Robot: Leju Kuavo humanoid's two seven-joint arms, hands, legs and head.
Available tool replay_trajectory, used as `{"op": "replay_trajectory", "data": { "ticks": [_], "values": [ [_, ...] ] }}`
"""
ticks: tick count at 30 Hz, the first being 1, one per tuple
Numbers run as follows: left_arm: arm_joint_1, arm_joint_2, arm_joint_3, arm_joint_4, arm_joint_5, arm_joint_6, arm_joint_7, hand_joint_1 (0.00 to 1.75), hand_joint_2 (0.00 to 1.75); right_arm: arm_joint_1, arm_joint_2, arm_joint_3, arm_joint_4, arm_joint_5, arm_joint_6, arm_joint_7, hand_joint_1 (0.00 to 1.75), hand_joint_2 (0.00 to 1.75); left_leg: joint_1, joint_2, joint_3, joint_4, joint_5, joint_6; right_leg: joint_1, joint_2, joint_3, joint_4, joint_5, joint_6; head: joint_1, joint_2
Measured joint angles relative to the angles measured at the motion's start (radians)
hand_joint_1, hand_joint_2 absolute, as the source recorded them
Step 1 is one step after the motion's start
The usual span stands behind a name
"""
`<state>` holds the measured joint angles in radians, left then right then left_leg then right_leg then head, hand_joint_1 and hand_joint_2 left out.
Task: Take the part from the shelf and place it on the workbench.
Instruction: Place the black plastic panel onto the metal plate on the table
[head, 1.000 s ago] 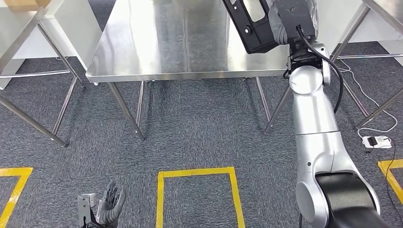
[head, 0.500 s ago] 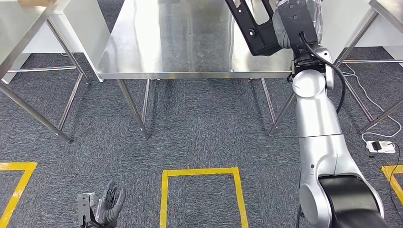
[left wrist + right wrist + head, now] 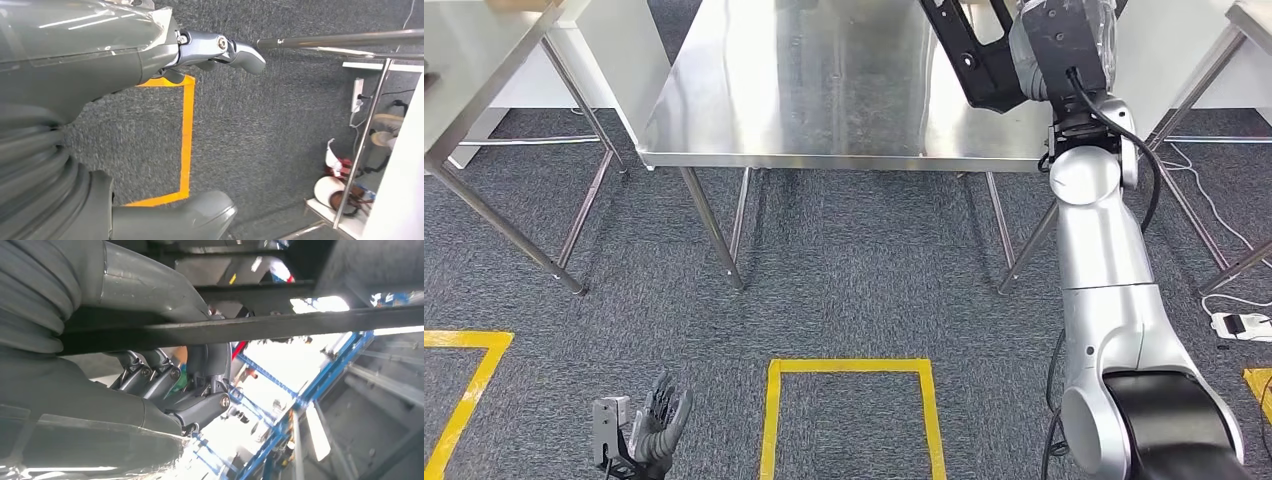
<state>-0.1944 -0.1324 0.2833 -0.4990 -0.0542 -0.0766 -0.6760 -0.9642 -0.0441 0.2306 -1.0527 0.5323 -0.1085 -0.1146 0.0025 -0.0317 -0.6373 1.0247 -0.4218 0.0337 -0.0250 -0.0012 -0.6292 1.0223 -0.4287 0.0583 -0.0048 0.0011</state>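
Lowering the black part [image 3: 972, 62], clenched in the right hand [image 3: 1064, 40], flat onto the table [image 3: 824, 90] near its right edge suits; left hand [image 3: 659, 430] hangs released.

The whole scene is sliding rightward in the head view, so the camera itself is turning. The steel workbench [image 3: 824, 100] is drifting right and slightly down in frame. The raised right hand [image 3: 1064, 40] is holding the black part [image 3: 979, 65] still, its upper end leaving the frame.
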Motion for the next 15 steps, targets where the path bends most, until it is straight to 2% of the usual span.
{"op": "replay_trajectory", "data": {
  "ticks": [1, 3, 4, 5, 7, 8, 9, 10, 11, 12, 13, 14, 15],
  "values": [
    [-0.001, 0.002, -0.003, 0.002, 0.000, 0.002, 0.000, 0.00, 1.75, 0.000, 0.000, 0.000, 0.002, -0.001, -0.001, -0.003, 1.75, 1.75, 0.000, -0.001, 0.000, -0.001, -0.001, -0.004, 0.004, 0.001, 0.003, 0.001, 0.000, -0.010, 0.000, 0.000],
    [-0.001, 0.006, -0.007, 0.006, 0.000, 0.003, -0.002, 0.00, 1.75, -0.001, 0.000, 0.000, 0.006, -0.003, -0.002, -0.007, 1.75, 1.75, 0.003, 0.003, -0.003, 0.004, -0.007, -0.013, 0.001, 0.001, 0.004, 0.000, 0.000, -0.026, -0.002, 0.000],
    [-0.002, 0.008, -0.010, 0.008, 0.000, 0.004, -0.003, 0.00, 1.75, -0.002, 0.000, 0.000, 0.007, -0.004, -0.002, -0.008, 1.75, 1.75, 0.005, 0.007, -0.012, 0.024, -0.019, -0.019, -0.001, 0.001, 0.007, 0.000, -0.001, -0.033, -0.004, 0.000],
    [-0.003, 0.010, -0.012, 0.010, 0.000, 0.004, -0.004, 0.00, 1.75, -0.003, 0.001, 0.001, 0.008, -0.004, -0.003, -0.008, 1.75, 1.75, 0.007, 0.013, -0.032, 0.063, -0.040, -0.025, -0.004, 0.001, 0.010, -0.001, -0.002, -0.039, -0.007, 0.000],
    [-0.004, 0.011, -0.017, 0.014, 0.000, 0.004, -0.005, 0.00, 1.75, -0.004, 0.001, 0.001, 0.010, -0.006, -0.003, -0.009, 1.75, 1.75, 0.009, 0.024, -0.098, 0.190, -0.092, -0.034, -0.001, 0.001, 0.015, -0.001, -0.007, -0.048, -0.012, 0.000],
    [-0.004, 0.011, -0.019, 0.017, 0.001, 0.004, -0.005, 0.00, 1.75, -0.004, 0.001, 0.001, 0.012, -0.007, -0.003, -0.010, 1.75, 1.75, 0.009, 0.026, -0.133, 0.248, -0.107, -0.035, 0.001, 0.001, 0.017, -0.001, -0.010, -0.051, -0.013, 0.000],
    [-0.004, 0.012, -0.020, 0.021, 0.001, 0.004, -0.005, 0.00, 1.75, -0.003, 0.001, 0.001, 0.015, -0.008, -0.004, -0.011, 1.75, 1.75, 0.009, 0.027, -0.156, 0.278, -0.106, -0.035, 0.004, 0.001, 0.020, -0.001, -0.012, -0.054, -0.014, 0.000],
    [-0.005, 0.012, -0.022, 0.023, 0.002, 0.005, -0.005, 0.00, 1.75, -0.003, 0.001, 0.001, 0.019, -0.010, -0.004, -0.013, 1.75, 1.75, 0.009, 0.028, -0.159, 0.268, -0.085, -0.032, 0.006, 0.001, 0.023, -0.001, -0.015, -0.056, -0.014, 0.000],
    [-0.005, 0.013, -0.024, 0.026, 0.003, 0.005, -0.005, 0.00, 1.75, -0.003, 0.001, 0.001, 0.021, -0.011, -0.005, -0.015, 1.75, 1.75, 0.008, 0.028, -0.143, 0.220, -0.047, -0.025, 0.009, 0.001, 0.028, -0.001, -0.019, -0.057, -0.014, 0.000],
    [-0.007, 0.015, -0.026, 0.027, 0.004, 0.006, -0.005, 0.00, 1.75, -0.004, 0.001, 0.001, 0.023, -0.012, -0.006, -0.018, 1.75, 1.75, 0.005, 0.028, -0.113, 0.149, -0.005, -0.016, 0.011, 0.002, 0.034, -0.001, -0.023, -0.058, -0.014, 0.000],
    [-0.009, 0.017, -0.029, 0.029, 0.006, 0.008, -0.005, 0.00, 1.75, -0.006, 0.000, 0.001, 0.024, -0.013, -0.007, -0.020, 1.75, 1.75, 0.002, 0.030, -0.081, 0.084, 0.024, -0.006, 0.015, 0.001, 0.039, -0.001, -0.028, -0.057, -0.013, 0.000],
    [-0.012, 0.018, -0.031, 0.031, 0.007, 0.010, -0.005, 0.00, 1.75, -0.008, -0.001, 0.001, 0.026, -0.014, -0.008, -0.022, 1.75, 1.75, -0.002, 0.031, -0.054, 0.035, 0.039, 0.003, 0.016, 0.001, 0.041, -0.002, -0.031, -0.054, -0.012, 0.000],
    [-0.014, 0.020, -0.034, 0.033, 0.008, 0.011, -0.006, 0.00, 1.75, -0.010, -0.003, 0.001, 0.027, -0.014, -0.010, -0.024, 1.75, 1.75, -0.007, 0.032, -0.039, 0.010, 0.040, 0.009, 0.017, 0.001, 0.042, -0.003, -0.034, -0.051, -0.012, 0.000]
  ]
}}
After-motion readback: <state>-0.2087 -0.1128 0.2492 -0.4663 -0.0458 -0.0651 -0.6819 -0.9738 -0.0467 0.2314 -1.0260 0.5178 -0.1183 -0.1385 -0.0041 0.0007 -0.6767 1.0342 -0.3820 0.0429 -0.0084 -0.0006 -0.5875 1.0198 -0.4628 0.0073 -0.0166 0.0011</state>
